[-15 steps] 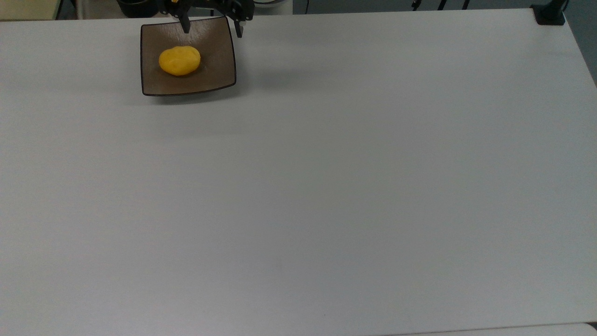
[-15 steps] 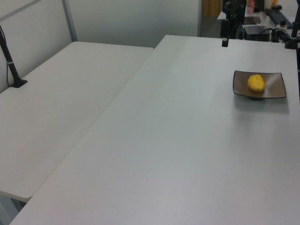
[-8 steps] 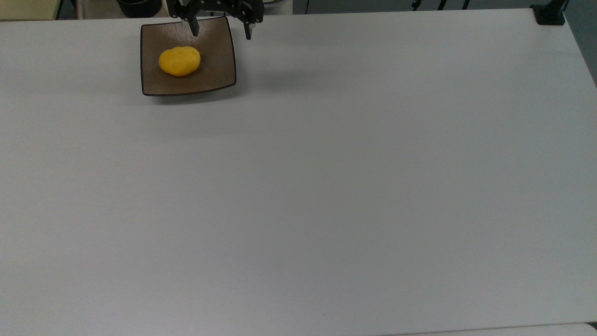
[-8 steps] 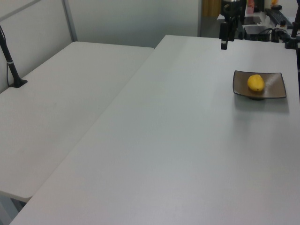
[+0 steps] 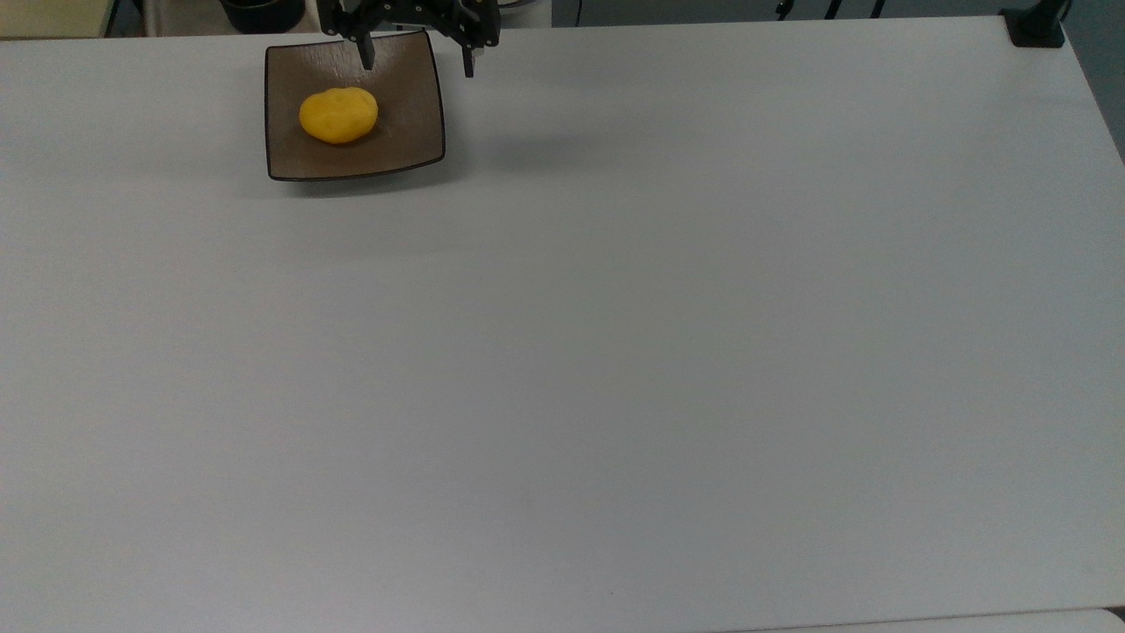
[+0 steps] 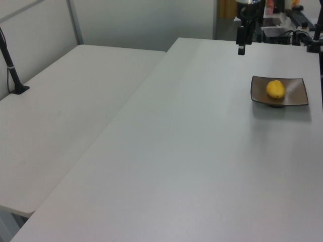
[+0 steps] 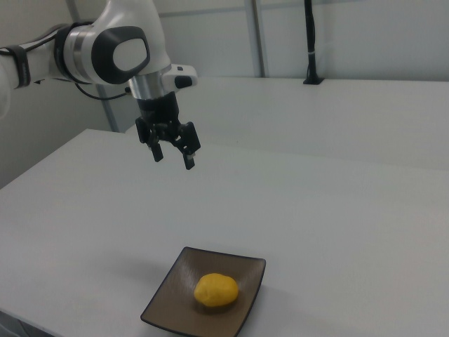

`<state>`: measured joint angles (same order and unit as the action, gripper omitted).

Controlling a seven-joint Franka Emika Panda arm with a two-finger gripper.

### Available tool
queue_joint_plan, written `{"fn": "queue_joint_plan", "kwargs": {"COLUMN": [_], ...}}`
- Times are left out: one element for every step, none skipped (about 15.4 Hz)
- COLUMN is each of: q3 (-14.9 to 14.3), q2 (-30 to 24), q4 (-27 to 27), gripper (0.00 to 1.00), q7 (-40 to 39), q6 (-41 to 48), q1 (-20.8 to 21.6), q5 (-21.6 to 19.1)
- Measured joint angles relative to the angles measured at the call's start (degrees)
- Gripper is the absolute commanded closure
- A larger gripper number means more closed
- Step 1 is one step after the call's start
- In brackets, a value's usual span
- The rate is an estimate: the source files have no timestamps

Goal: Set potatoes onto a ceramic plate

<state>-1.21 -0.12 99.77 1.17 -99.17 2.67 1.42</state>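
Resting near the middle of the square brown ceramic plate (image 5: 355, 105), a single yellow potato (image 5: 338, 114), untouched and lying free. In the right view, same potato (image 7: 216, 291) sitting slightly toward the right view's right of the plate's (image 7: 168, 302) centre. In the left view, plate (image 6: 292, 93) near the left view's right edge of the white table (image 6: 192, 151), potato (image 6: 275, 89) on its nearer-left part. Raised well above the table and apart from the plate, the gripper (image 7: 172, 157), fingers spread wide and holding nothing, both black fingertips (image 7: 189, 162) pointing down. In the top view, gripper (image 5: 415, 63) straddling the plate's far right corner, one finger over the plate's far edge, the other over bare table (image 5: 615, 352) just beside it. Compared with a second ago: gripper shifted toward the top view's right, from both tips framing the plate's far edge to the present offset; almost no further shift over the last half second. In the left view, finger tip (image 6: 241, 49) slightly lower in frame than a second ago. Potato and plate unchanged in place throughout. White arm (image 7: 105, 49) reaching in from the right view's left.
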Motion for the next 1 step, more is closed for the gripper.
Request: {"fn": "queue_joint_plan", "kwargs": {"q3": [-0.03], "q2": [0.0], "q4": [0.0], "gripper": [0.0], "q7": [0.0], "q6": [0.0], "q1": [-0.09], "q5": [0.0]}}
